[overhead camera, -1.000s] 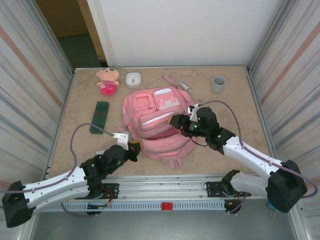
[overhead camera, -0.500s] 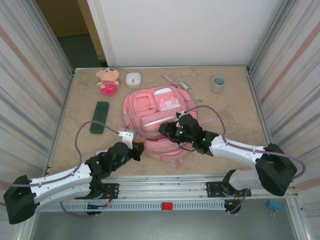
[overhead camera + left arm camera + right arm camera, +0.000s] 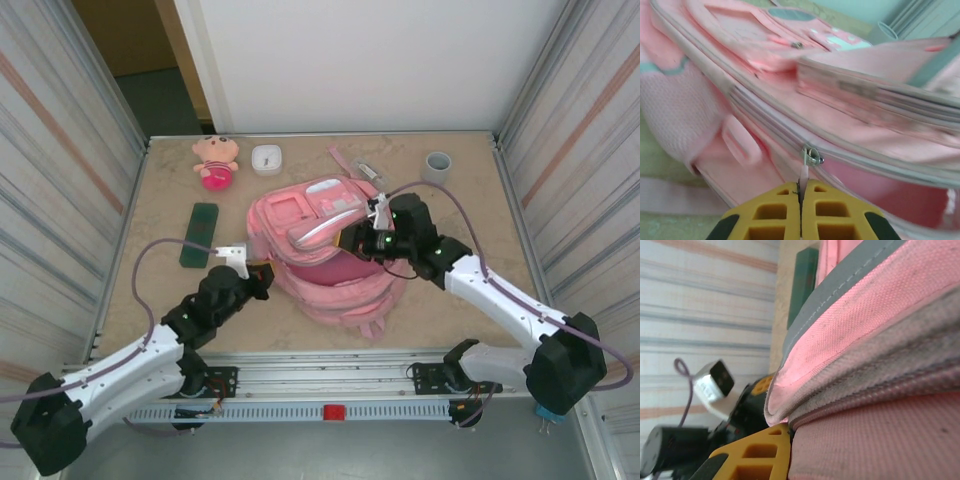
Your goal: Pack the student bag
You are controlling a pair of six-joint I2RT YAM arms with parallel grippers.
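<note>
The student bag (image 3: 335, 290) is a big pink backpack lying in the middle of the table. My left gripper (image 3: 262, 272) is at its near-left side. In the left wrist view this gripper (image 3: 801, 192) is shut on the white zipper pull (image 3: 804, 174), just below the metal slider (image 3: 811, 155). My right gripper (image 3: 352, 240) is over the bag's top, shut on the edge of the upper flap (image 3: 322, 226), which it holds raised off the bag. In the right wrist view the pink fabric (image 3: 875, 310) covers all of this gripper (image 3: 791, 429) except one yellow finger (image 3: 757, 455).
A pink plush doll (image 3: 216, 160), a small white box (image 3: 267, 158), a few thin items (image 3: 355, 164) and a grey cup (image 3: 436, 167) lie along the back edge. A dark green case (image 3: 200, 233) lies left of the bag. Ribbed walls close in both sides.
My right gripper reached in at the bag's opening, shut on the flap's edge and lifted it up and back. My left gripper, still shut on the zipper pull, shifted slightly left and away.
</note>
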